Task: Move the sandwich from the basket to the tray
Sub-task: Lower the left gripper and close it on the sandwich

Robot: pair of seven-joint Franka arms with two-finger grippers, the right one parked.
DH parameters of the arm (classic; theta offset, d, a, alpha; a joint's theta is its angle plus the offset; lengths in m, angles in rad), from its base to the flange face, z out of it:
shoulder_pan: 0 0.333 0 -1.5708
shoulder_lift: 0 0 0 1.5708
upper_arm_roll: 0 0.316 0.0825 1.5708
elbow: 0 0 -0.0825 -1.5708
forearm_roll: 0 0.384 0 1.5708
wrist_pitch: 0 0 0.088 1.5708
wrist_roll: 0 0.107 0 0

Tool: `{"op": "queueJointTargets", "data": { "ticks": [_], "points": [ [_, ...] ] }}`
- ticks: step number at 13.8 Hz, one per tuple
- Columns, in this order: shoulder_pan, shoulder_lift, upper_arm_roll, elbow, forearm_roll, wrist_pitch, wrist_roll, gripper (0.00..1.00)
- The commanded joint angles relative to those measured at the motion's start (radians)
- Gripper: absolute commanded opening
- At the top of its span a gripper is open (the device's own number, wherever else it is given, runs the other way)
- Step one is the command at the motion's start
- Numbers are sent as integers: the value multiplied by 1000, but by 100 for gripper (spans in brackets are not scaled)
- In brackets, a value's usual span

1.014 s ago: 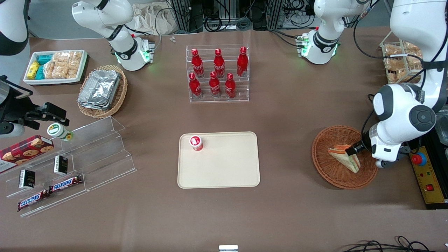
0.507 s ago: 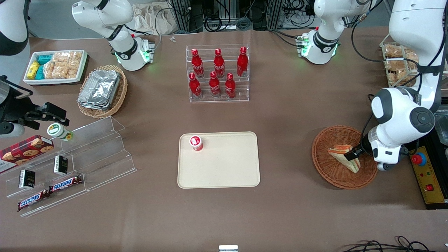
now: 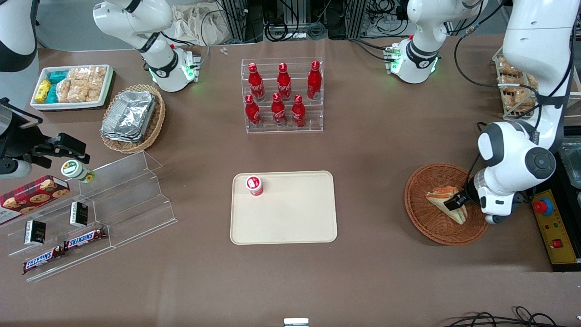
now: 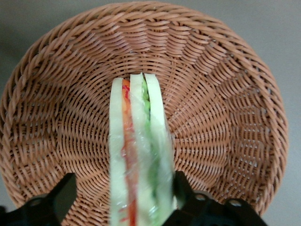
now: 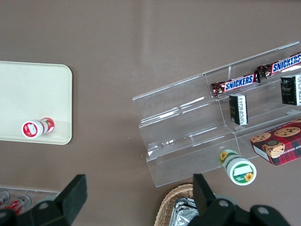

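Note:
The sandwich (image 3: 439, 198), a wrapped triangular wedge with orange, red and green layers, lies in the round reddish-brown wicker basket (image 3: 420, 220) toward the working arm's end of the table. My left gripper (image 3: 454, 202) is down in the basket, open, its fingers astride the sandwich's wide end. In the left wrist view the sandwich (image 4: 136, 122) stands on edge between the two black fingers (image 4: 181, 186); one is close against the wrap and the other stands apart from it. The gripper (image 4: 123, 182) hangs over the basket (image 4: 225, 94). The beige tray (image 3: 295, 220) lies mid-table.
A small red-and-white cup (image 3: 254, 185) stands on the tray's corner. A rack of red bottles (image 3: 282, 96) is farther from the camera than the tray. A yellow control box with a red button (image 3: 542, 206) lies beside the basket. Clear tiered shelves with snacks (image 3: 91, 218) sit toward the parked arm's end.
The left arm has shifted slightly, and its gripper has sunk lower over the sandwich's wide end. The sandwich and basket have not moved.

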Motion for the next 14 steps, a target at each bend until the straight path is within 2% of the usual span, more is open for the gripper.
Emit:
{"op": "queueJointTargets", "data": {
  "ticks": [1, 5, 8, 11, 14],
  "points": [
    [8, 9, -15, -1, -5, 24, -20, 68],
    [-3, -7, -20, 19, -4, 1, -87, 32],
    [-5, -43, -35, 96, -2, -164, -86, 12],
    [-6, -69, -60, 222, 1, -364, -99, 5],
    [-18, -106, -83, 372, 8, -612, -84, 4]
  ]
}}
